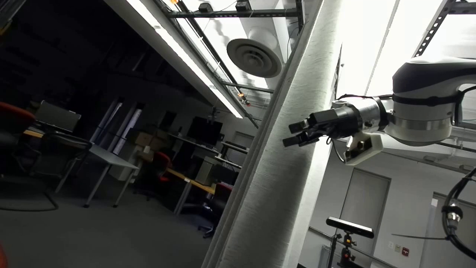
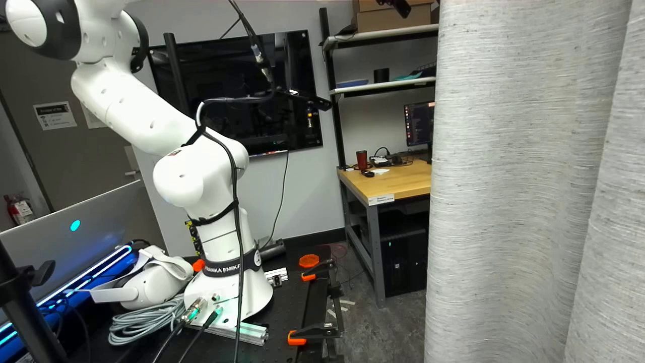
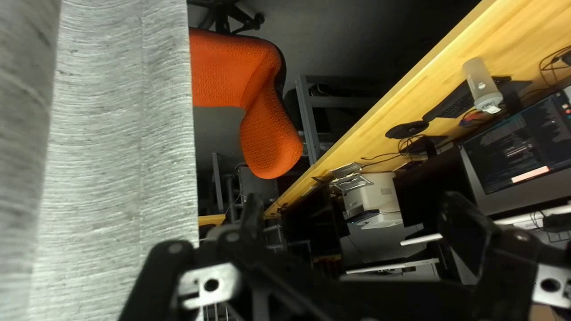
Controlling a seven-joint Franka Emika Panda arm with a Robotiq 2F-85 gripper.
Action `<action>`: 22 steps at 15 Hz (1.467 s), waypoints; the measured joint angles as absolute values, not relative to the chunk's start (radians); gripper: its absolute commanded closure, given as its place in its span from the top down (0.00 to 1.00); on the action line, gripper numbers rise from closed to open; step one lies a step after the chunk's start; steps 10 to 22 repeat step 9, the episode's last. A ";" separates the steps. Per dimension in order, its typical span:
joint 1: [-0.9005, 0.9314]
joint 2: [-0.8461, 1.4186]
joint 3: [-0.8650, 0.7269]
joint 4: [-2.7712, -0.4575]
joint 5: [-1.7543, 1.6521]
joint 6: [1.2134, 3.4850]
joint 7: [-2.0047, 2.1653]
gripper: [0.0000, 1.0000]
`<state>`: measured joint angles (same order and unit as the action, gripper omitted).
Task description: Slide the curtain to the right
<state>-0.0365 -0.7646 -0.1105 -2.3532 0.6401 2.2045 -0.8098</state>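
A robotics lab, with a white robot arm [image 2: 196,169] standing on a black surface [image 2: 286,305] near a VR headset [image 2: 157,283]. The monitor [image 2: 418,123] on a wooden surface [image 2: 405,180] and the orange chair [image 3: 272,145] show desk work too.

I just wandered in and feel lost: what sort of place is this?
Most likely a robotics lab: a white Franka Emika robot arm stands near a VR headset, and behind them is a wood-topped desk with a computer monitor.

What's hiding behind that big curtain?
In an exterior view, a desk, a screen and shelves poke out from behind the curtain; in the wrist view, a chair does. Their covered parts, and anything else behind it, can't be seen.
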 measured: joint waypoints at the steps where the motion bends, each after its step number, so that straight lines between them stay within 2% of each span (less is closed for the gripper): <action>1: -0.036 -0.766 -0.111 -2.354 0.640 2.205 -0.810 1.00; 22: -0.036 -0.771 -0.111 -2.357 0.640 2.205 -0.809 1.00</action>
